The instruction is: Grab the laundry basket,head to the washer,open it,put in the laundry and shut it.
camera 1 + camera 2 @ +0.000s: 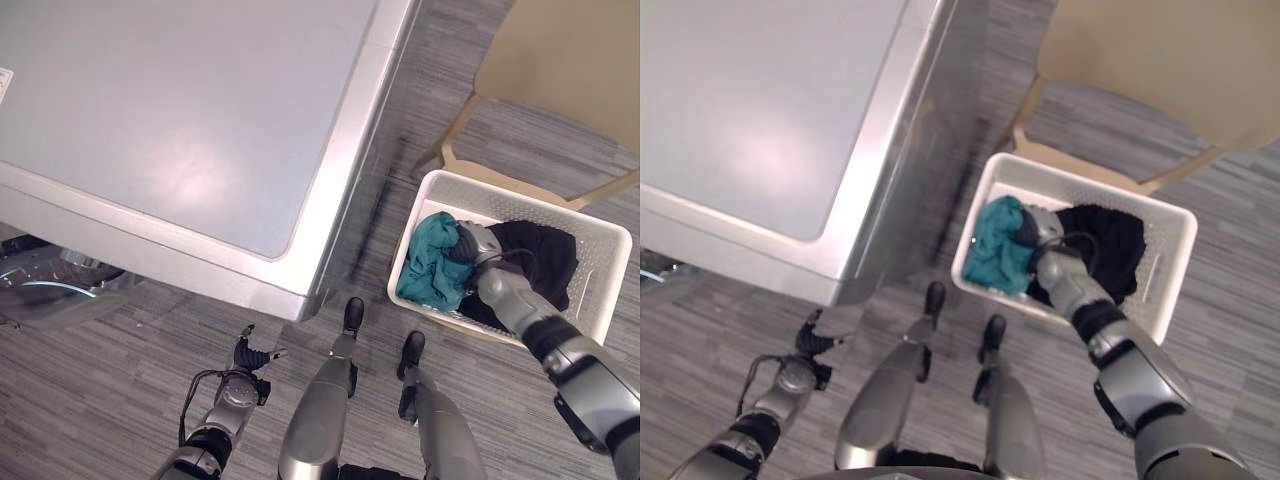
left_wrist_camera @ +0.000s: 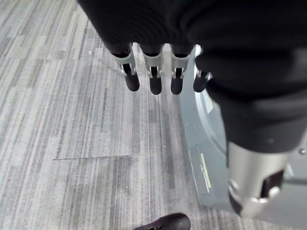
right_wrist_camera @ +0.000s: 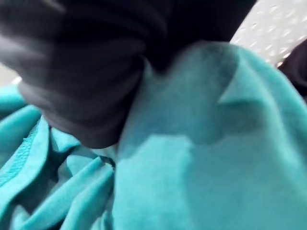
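Left eye view: washer (image 1: 180,120) fills upper left, grey top w/ silver edge; its open door (image 1: 45,285) shows at left edge, below the top; white laundry basket (image 1: 600,265) sits on a beige chair's seat at right centre, just beside the washer's corner; the chair's back stands behind it, upper right; teal garment (image 1: 430,262) lies in basket's left half, black garment (image 1: 545,255) in the right; right hand (image 1: 468,243) is down in the basket on the teal cloth, fingers buried, can't tell their state; left hand (image 1: 250,358) hangs low at bottom left over the floor, holding nothing. Left wrist view: fingers (image 2: 154,76) hang straight and slightly apart over floor, washer's side beside them. Right wrist view: dark cover pressed into teal folds, white basket wall in the upper right corner.
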Controlling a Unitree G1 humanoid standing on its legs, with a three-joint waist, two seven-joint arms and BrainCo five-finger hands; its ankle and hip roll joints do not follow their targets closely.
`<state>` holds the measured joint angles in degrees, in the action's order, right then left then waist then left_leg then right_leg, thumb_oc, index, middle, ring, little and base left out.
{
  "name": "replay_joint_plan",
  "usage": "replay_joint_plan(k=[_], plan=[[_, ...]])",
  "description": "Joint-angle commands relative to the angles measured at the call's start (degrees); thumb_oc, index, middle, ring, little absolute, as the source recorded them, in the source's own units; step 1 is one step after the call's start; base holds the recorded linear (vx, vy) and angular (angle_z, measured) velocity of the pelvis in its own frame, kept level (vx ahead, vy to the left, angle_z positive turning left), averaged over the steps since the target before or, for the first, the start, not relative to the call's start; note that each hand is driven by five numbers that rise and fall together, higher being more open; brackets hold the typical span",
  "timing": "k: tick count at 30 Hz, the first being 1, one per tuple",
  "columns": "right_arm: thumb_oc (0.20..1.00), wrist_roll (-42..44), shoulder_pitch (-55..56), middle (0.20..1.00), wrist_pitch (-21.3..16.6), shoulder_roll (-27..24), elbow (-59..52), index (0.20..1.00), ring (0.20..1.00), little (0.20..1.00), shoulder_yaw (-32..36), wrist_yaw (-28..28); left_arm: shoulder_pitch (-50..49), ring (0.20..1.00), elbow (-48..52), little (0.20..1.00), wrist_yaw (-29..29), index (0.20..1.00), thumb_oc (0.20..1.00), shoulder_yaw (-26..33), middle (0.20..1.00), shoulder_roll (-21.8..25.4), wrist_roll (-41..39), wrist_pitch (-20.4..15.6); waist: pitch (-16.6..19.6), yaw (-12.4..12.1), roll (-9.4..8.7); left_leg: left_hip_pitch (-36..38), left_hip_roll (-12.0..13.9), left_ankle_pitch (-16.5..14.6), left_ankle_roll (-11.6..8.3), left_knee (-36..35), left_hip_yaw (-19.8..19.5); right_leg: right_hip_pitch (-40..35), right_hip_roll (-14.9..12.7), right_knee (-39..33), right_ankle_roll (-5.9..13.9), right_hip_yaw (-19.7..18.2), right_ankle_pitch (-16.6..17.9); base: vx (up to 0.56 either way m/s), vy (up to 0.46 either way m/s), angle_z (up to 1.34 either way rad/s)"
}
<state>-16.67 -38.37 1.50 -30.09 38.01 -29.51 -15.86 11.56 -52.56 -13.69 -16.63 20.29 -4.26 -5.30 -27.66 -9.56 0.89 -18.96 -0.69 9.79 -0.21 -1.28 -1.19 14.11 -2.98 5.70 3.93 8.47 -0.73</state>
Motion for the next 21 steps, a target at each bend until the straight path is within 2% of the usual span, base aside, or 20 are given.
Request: replay_joint_plan(k=[1,2,4,6,8,12,13,16,17,20,21], plan=[[0.200,4.4,4.0,0.200,-3.3,-2.3,-5.3,0.200,0.200,0.200,2.3,-1.6,-4.3,1.000,-1.3,1.000,-0.6,1.000,1.000,0.6,1.000,-1.1,-0.4,0.3,6.8,1.0,-1.52,0.6,-0.8,-5.9,-1.80,1.5,1.6,0.8,-0.3,-1.2,1.28,-2.0,-1.6,0.10,0.026,-0.22],[0.200,6.2,9.0,0.200,-4.5,-1.9,-11.7,0.200,0.200,0.200,6.1,-1.1,-5.5,1.000,-0.8,1.000,-0.2,1.000,1.000,1.7,1.000,-1.7,-0.3,0.7,8.0,1.9,-1.59,2.9,-0.8,-6.4,-1.61,0.8,2.0,-1.2,-0.4,-1.7,1.48,-2.0,-1.9,0.11,0.039,-0.20],[0.200,7.9,13.2,0.200,-5.7,-2.0,-17.5,0.200,0.200,0.200,9.5,0.2,-6.9,1.000,-0.2,1.000,0.2,1.000,1.000,2.5,1.000,-2.0,0.3,1.1,9.4,2.9,-1.60,5.0,-0.9,-6.9,-1.35,0.4,2.3,-3.1,-0.6,-1.9,1.77,-2.2,-2.0,0.08,0.041,-0.08],[0.200,7.9,13.3,0.200,-5.6,-2.0,-17.5,0.200,0.200,0.200,9.5,0.2,-6.9,1.000,-0.2,1.000,0.2,1.000,1.000,2.4,1.000,-2.0,0.3,1.2,9.5,2.8,-1.58,4.8,-0.9,-6.8,-1.35,0.3,2.3,-2.9,-0.6,-2.1,1.77,-2.1,-1.8,0.04,0.028,-0.06],[0.200,10.7,21.3,0.200,-8.1,-1.8,-28.4,0.200,0.200,0.200,15.0,3.4,-9.9,1.000,1.0,1.000,1.2,1.000,1.000,4.8,1.000,-2.3,1.3,2.0,12.4,4.6,-1.93,8.8,-1.2,-8.1,-0.74,0.0,3.2,-6.3,-0.8,-2.9,2.39,-2.5,-1.8,0.10,0.092,-0.04],[0.200,12.7,25.0,0.200,-8.7,-1.0,-33.2,0.200,0.200,0.200,17.5,5.3,-11.6,1.000,1.6,1.000,1.6,1.000,1.000,5.5,1.000,-2.6,1.3,2.2,13.5,5.1,-2.08,10.7,-1.1,-8.8,-0.35,0.0,3.9,-7.6,-1.0,-3.0,2.66,-3.2,-1.5,0.03,0.067,-0.25],[0.200,15.9,28.4,0.200,-9.9,0.9,-37.6,0.200,0.200,0.200,19.0,8.0,-13.3,1.000,3.3,1.000,2.1,1.000,1.000,6.8,1.000,-2.4,1.2,2.6,14.6,5.9,-1.76,13.1,-1.0,-9.1,0.20,-0.4,5.0,-8.1,-1.0,-1.7,3.20,-4.1,-1.4,-0.04,0.091,-0.45],[0.200,17.1,30.5,0.200,-10.3,1.8,-39.8,0.200,0.200,0.200,20.1,8.7,-13.6,1.000,5.3,1.000,2.3,1.000,1.000,7.0,1.000,-1.9,0.9,2.6,14.2,6.5,-1.33,13.0,-0.5,-8.3,0.27,-0.6,4.7,-7.0,-0.3,3.1,3.39,-6.0,-2.4,-0.14,0.007,-0.20],[0.200,18.0,32.0,0.200,-11.0,2.5,-41.4,0.200,0.200,0.200,21.2,9.2,-13.6,1.000,7.5,1.000,2.4,1.000,1.000,7.3,1.000,-0.9,1.1,2.5,13.9,7.1,-0.66,12.2,0.0,-7.2,0.42,-0.2,3.8,-6.6,1.4,8.1,3.00,-8.8,-4.6,-0.13,-0.027,-0.10],[0.200,18.0,33.5,0.200,-11.7,3.1,-42.9,0.200,0.200,0.200,22.1,9.2,-13.9,1.000,9.6,1.000,2.4,1.000,1.000,7.3,1.000,-0.1,1.4,2.3,14.5,7.2,-0.65,11.5,-0.1,-6.2,0.37,-0.1,2.9,-8.4,2.0,12.5,2.05,-10.4,-7.1,-0.18,-0.111,0.11],[0.200,17.2,34.5,0.200,-11.8,3.4,-44.4,0.200,0.200,0.200,22.9,9.1,-14.6,1.000,12.6,1.000,2.5,1.000,1.000,7.5,1.000,0.6,1.6,2.0,15.9,6.5,-0.93,10.0,-0.4,-5.2,0.10,0.2,1.7,-10.7,3.0,15.5,1.76,-12.8,-7.5,-0.27,-0.273,0.37]])
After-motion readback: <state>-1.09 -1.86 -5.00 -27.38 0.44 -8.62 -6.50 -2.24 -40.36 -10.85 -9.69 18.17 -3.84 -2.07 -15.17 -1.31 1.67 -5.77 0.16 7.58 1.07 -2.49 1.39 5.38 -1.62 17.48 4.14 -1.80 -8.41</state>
